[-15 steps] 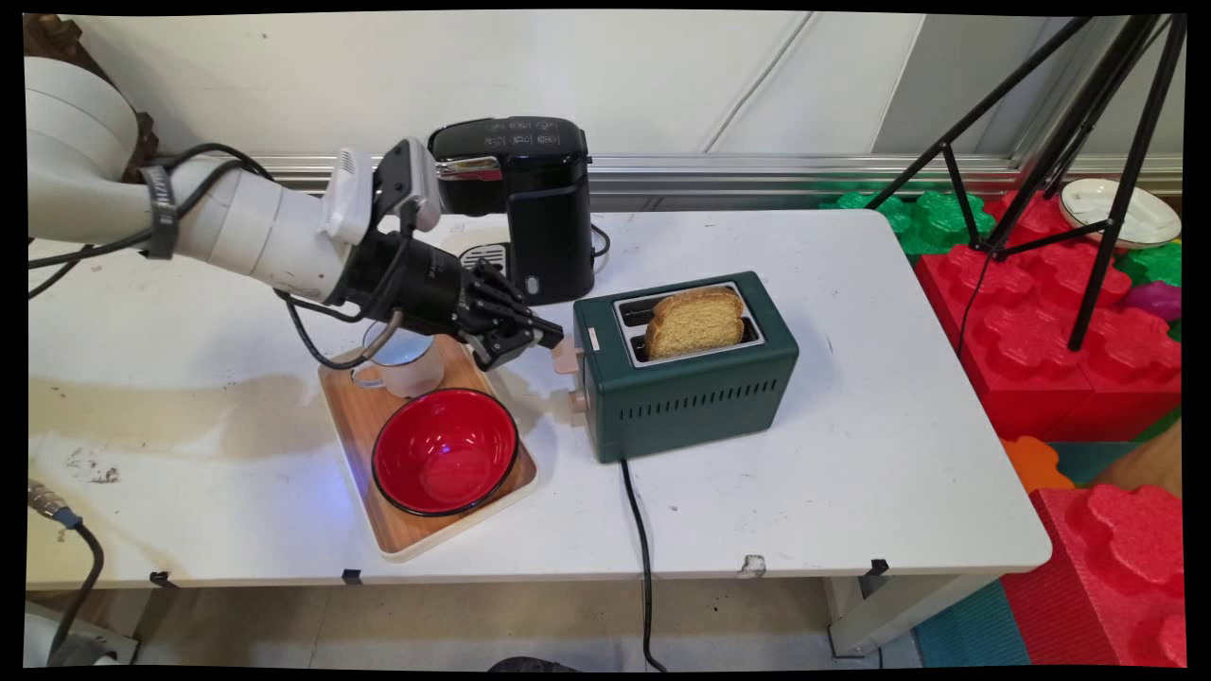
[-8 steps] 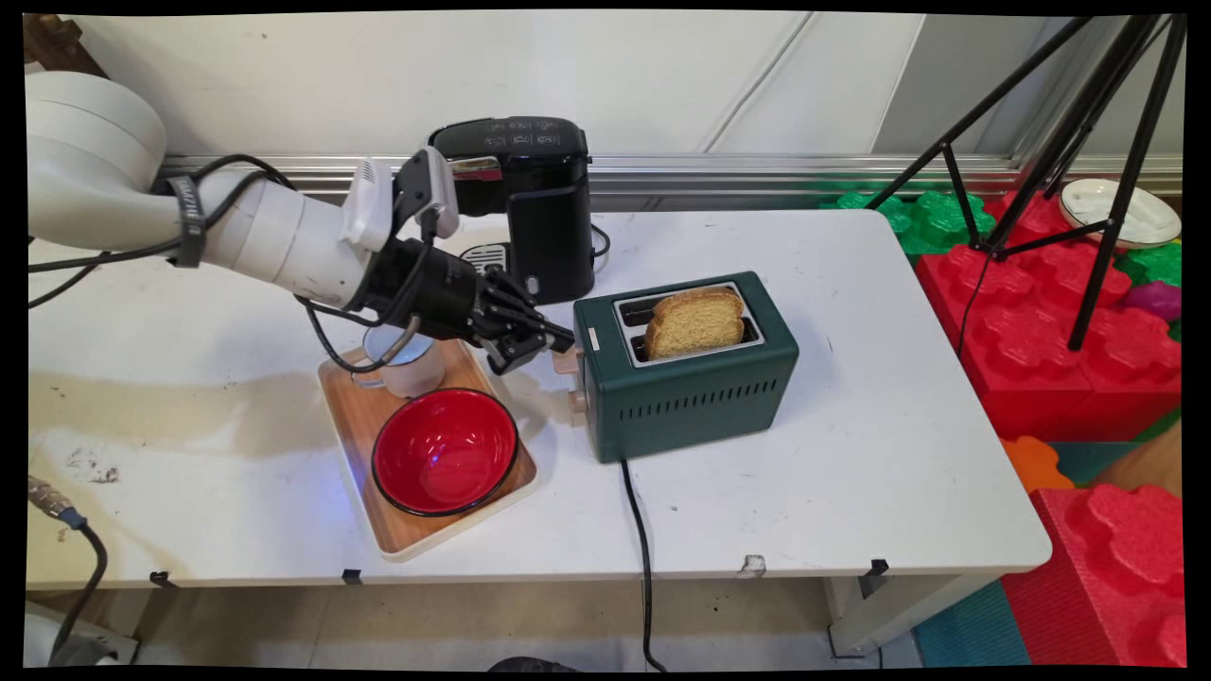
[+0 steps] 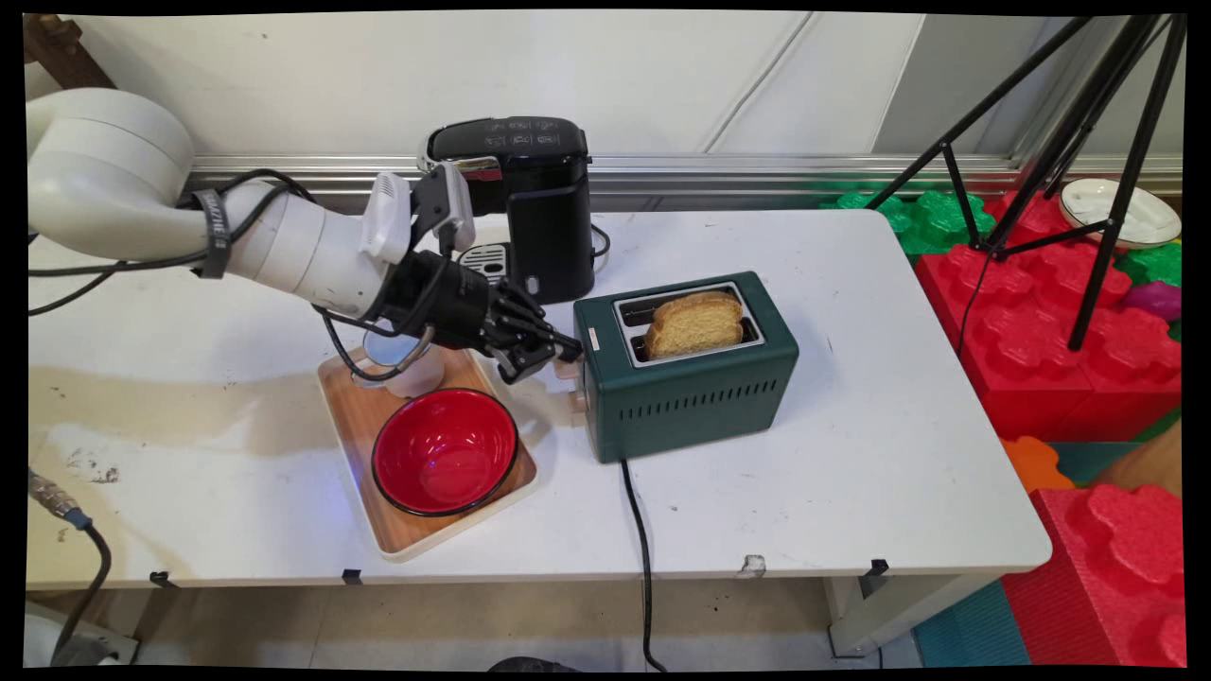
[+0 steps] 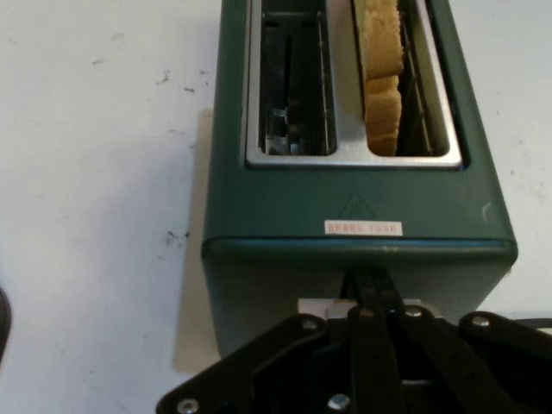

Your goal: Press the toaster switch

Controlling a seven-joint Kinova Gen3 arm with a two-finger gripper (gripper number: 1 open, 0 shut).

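Observation:
A dark green toaster (image 3: 691,397) stands mid-table with one slice of toast (image 3: 693,323) sticking up from its nearer slot. My gripper (image 3: 568,350) is shut, and its tips rest on top of the toaster's beige lever (image 3: 568,370) at the left end. In the hand view the toaster (image 4: 354,207) fills the upper half. The toast (image 4: 381,78) sits in the right slot and the left slot is empty. My gripper (image 4: 373,289) points at the toaster's end wall, and the beige lever (image 4: 315,306) shows just behind the joined fingers.
A wooden tray (image 3: 350,416) left of the toaster carries a red bowl (image 3: 445,451) and a white mug (image 3: 407,375) partly under my arm. A black coffee machine (image 3: 539,218) stands behind. The toaster's cord (image 3: 643,549) runs over the front edge. Tripod (image 3: 1088,142) and foam blocks (image 3: 1041,322) stand on the right.
My arm has moved right and slightly down, bringing the gripper onto the lever. The lever and the toast have sunk a little.

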